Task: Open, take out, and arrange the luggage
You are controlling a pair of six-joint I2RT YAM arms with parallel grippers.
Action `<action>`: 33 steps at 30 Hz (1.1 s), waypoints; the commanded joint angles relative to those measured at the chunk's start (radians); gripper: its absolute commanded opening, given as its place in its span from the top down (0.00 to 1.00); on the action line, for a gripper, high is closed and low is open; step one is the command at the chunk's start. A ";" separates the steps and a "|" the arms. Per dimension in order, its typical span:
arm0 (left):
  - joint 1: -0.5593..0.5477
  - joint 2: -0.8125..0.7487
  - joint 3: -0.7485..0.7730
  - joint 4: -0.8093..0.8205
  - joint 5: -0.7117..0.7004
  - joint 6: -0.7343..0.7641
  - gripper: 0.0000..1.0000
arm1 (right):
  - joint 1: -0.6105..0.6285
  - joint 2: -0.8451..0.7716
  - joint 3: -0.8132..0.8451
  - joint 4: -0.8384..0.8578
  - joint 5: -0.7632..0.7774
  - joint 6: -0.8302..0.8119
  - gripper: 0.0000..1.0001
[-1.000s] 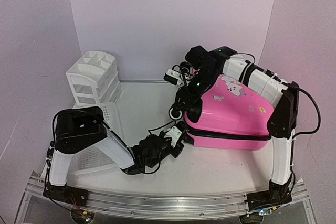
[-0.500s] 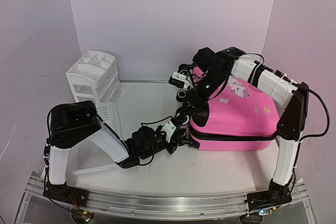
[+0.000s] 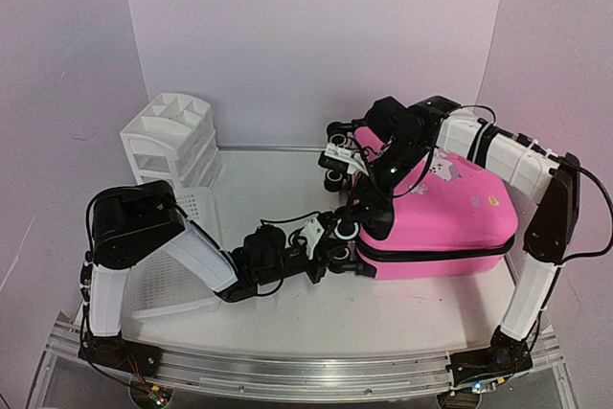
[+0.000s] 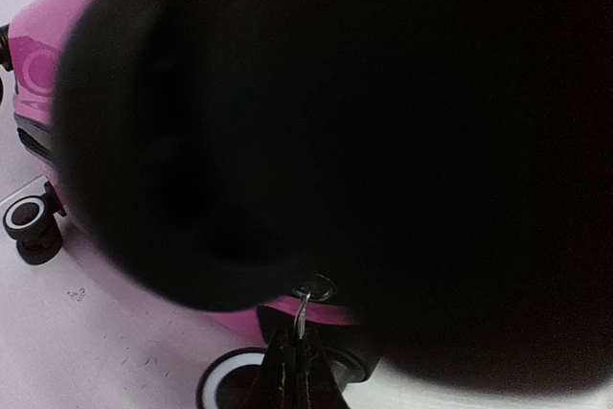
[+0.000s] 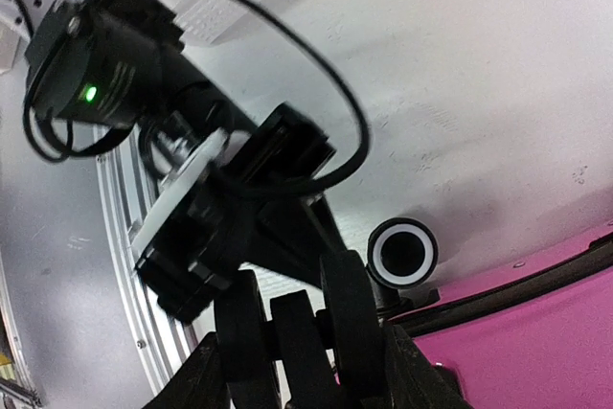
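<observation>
The pink suitcase (image 3: 450, 213) lies flat on the right half of the desk (image 3: 278, 179), close to the right edge, with its wheeled end toward the middle and the black zipper trim running closed round its side. A white cartoon sticker (image 3: 445, 168) sits on the upper shell, with two smaller stickers nearer the right edge. Any lettering on them is too small to read. The left arm reaches low across the desk from the near left corner. Its left pincer (image 4: 295, 371) is pressed fully together on the thin stem of a metal zipper pull (image 4: 312, 290), at the near corner of the suitcase's wheeled end, just above a black wheel with a white rim (image 4: 230, 392). A large dark shape right in front of the lens fills most of the left wrist view. The right arm arches over the suitcase, and the right pincer (image 3: 372, 222) points down at the same corner, just beside the left one. Its fingers (image 5: 350, 304) stand partway apart with a dark piece between them, and I cannot tell whether they grip it. A white drawer organizer (image 3: 170, 146) stands in the far left corner, and a white mesh basket (image 3: 182, 270) lies along the left edge.
</observation>
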 commanded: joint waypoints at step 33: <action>0.050 0.076 0.139 0.003 0.477 -0.034 0.35 | 0.054 -0.153 -0.075 -0.238 -0.334 -0.061 1.00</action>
